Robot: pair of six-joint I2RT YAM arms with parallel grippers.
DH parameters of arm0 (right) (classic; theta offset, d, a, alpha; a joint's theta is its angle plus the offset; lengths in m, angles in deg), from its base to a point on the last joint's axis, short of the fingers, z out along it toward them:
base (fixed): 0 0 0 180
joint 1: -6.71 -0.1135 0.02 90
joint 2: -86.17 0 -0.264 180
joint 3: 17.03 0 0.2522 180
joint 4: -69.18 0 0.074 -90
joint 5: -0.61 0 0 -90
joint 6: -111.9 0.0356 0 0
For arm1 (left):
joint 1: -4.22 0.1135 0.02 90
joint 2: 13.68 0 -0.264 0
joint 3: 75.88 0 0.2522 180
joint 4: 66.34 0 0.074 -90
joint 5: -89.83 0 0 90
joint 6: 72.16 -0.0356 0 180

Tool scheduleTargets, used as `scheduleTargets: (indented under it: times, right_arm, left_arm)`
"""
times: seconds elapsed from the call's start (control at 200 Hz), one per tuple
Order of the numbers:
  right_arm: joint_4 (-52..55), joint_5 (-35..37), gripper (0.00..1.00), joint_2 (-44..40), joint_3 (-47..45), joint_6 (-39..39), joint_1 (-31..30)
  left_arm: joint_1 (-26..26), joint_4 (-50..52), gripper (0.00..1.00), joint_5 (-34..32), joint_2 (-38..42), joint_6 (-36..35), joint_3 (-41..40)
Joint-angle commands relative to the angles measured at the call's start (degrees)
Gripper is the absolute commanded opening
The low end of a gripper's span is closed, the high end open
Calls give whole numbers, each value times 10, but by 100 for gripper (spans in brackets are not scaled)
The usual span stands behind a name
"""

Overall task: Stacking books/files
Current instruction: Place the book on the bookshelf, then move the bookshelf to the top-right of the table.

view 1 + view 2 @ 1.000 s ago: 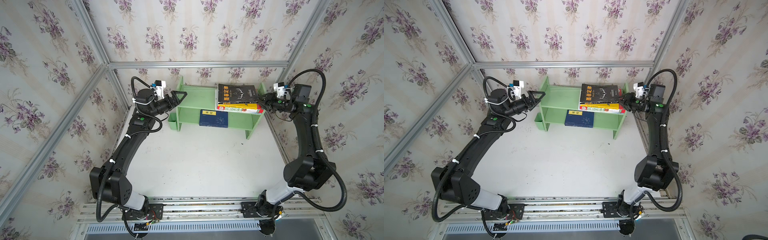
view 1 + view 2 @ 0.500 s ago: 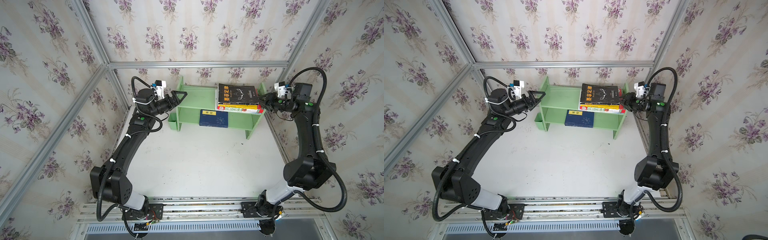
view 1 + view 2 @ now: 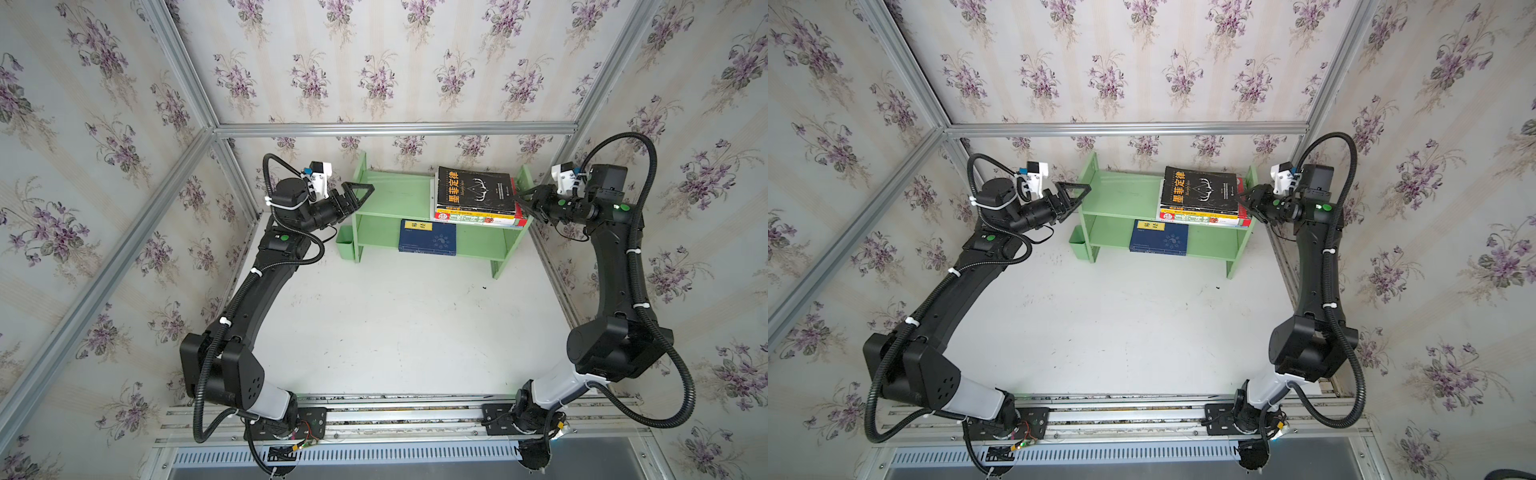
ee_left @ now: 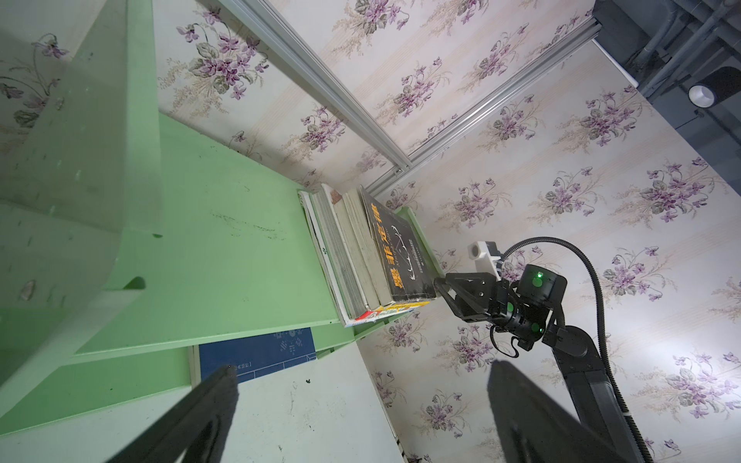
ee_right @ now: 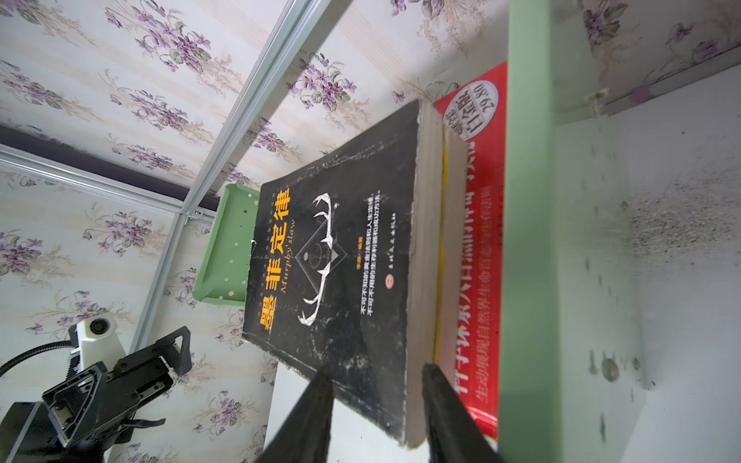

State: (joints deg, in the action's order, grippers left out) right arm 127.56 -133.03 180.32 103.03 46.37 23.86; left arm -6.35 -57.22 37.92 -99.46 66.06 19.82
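Note:
A stack of books lies on the right end of the green shelf's (image 3: pixel 395 195) top board. The black book with the orange title and antlers (image 3: pixel 473 191) (image 5: pixel 333 256) is on top, over a yellow-edged book (image 3: pixel 473 212) and a red one (image 5: pixel 481 240). My right gripper (image 3: pixel 521 201) (image 5: pixel 377 373) is open at the stack's right edge. One finger is over the black cover's corner, the other at its page edge. A navy book with a yellow label (image 3: pixel 428 237) (image 4: pixel 256 352) lies on the lower board. My left gripper (image 3: pixel 365 192) (image 4: pixel 363 366) hangs open and empty by the shelf's left end.
The shelf (image 3: pixel 1121 195) stands against the back wall, with a small green cup (image 3: pixel 345 245) fixed to its left side. Floral walls with metal rails close in on three sides. White tabletop (image 3: pixel 395 324) stretches in front of the shelf.
My right gripper's jaws have widened a little around the black book's corner. Both arms have hardly moved.

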Motion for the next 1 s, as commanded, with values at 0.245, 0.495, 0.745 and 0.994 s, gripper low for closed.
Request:
scheduleTargets:
  times: [0.245, 0.495, 0.745, 0.994]
  right_arm:
    - [-56, 144, 80, -93, -152, -8, 1]
    - [-122, 280, 84, -208, -293, -44, -3]
    - [-197, 365, 99, -276, -451, -70, -5]
    - [-238, 411, 100, -280, -531, -89, -9]
  left_arm:
    - [9, 41, 100, -160, 132, -85, -118]
    - [14, 122, 100, -398, 287, -214, -227]
    - [14, 115, 100, -605, 401, -309, -392]
    - [14, -117, 100, -668, 393, -423, -556]
